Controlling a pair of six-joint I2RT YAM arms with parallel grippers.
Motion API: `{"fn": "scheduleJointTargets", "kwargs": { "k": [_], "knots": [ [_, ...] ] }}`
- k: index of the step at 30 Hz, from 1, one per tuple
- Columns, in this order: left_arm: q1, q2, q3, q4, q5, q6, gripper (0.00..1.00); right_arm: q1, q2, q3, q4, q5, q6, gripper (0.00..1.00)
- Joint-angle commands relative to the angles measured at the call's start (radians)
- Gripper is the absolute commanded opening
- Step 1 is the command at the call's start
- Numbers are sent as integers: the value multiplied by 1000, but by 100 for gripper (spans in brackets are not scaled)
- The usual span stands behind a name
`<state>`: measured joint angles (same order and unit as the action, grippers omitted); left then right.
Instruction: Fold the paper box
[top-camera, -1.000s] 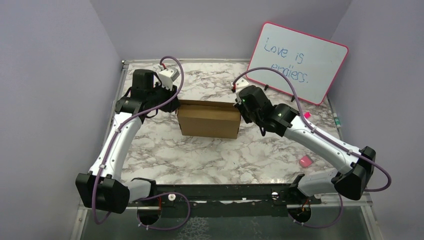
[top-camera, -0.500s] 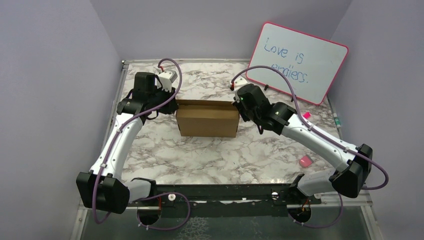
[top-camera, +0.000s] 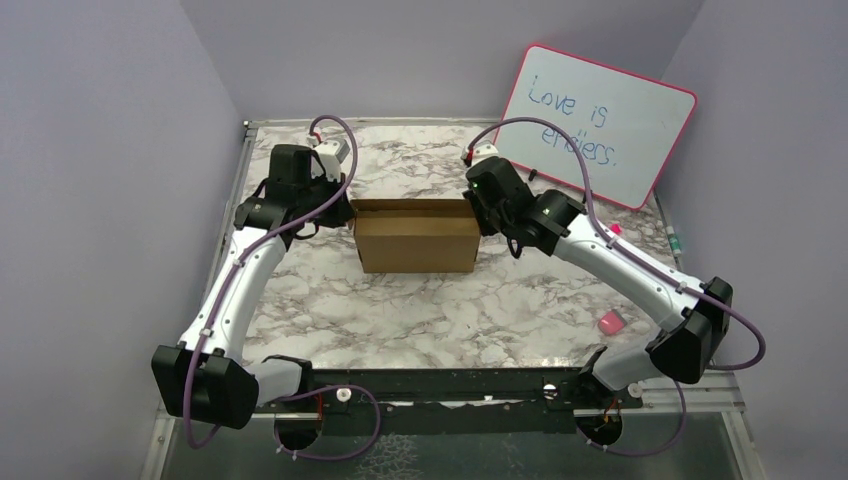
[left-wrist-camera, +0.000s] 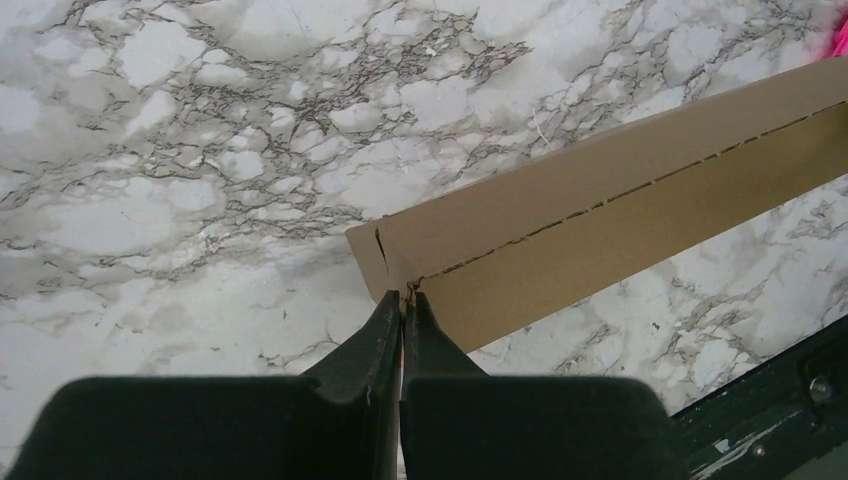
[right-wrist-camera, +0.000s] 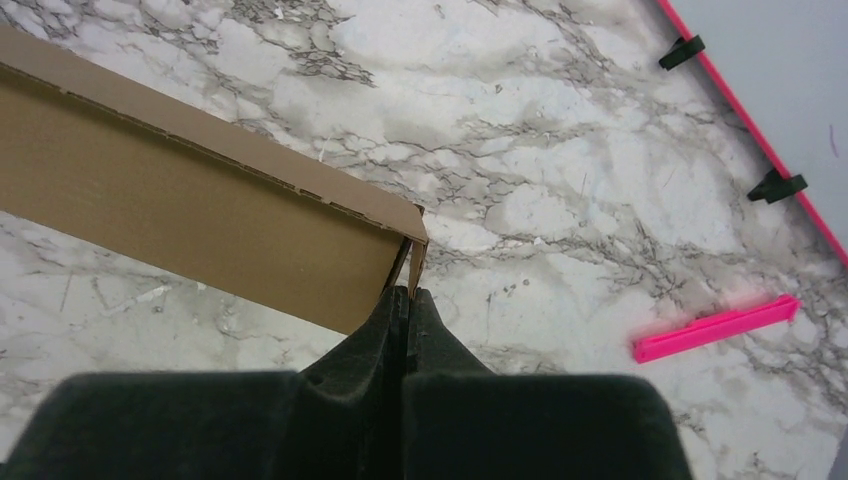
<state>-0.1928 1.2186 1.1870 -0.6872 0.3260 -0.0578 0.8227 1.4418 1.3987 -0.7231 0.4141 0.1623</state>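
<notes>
While the fully closed left tool and right tool are touching the ends of the plain brown cardboard box, uneven pushing is likely risking a buckled corner.

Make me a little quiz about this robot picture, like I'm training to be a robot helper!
1. True or false: the paper box lies on the table as a flat sheet.
2. What colour is the frame of the whiteboard? A green, B pink, C black.
3. Fill in: the left pincer and right pincer, with their tips at opposite ends of the box, are both ____.
Key: 1 false, it has a box shape; 2 B; 3 shut.
</notes>
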Motion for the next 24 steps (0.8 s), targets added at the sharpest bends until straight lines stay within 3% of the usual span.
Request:
{"fn": "scheduleJointTargets", "kwargs": {
  "k": [1,11,19,24],
  "knots": [
    [-41,-17,10,-10,29,-91,0,7,28,67,-78,-31,152,2],
    [-128,47,98,-105,-115,-121,0,7,53,147,-187,-86,289,7],
    [-159,78,160,-179,-129,-124,0,7,107,189,-248,-159,315,8],
    [-168,73,157,-189,-125,-137,0,7,132,200,-268,-124,325,4]
  ]
}}
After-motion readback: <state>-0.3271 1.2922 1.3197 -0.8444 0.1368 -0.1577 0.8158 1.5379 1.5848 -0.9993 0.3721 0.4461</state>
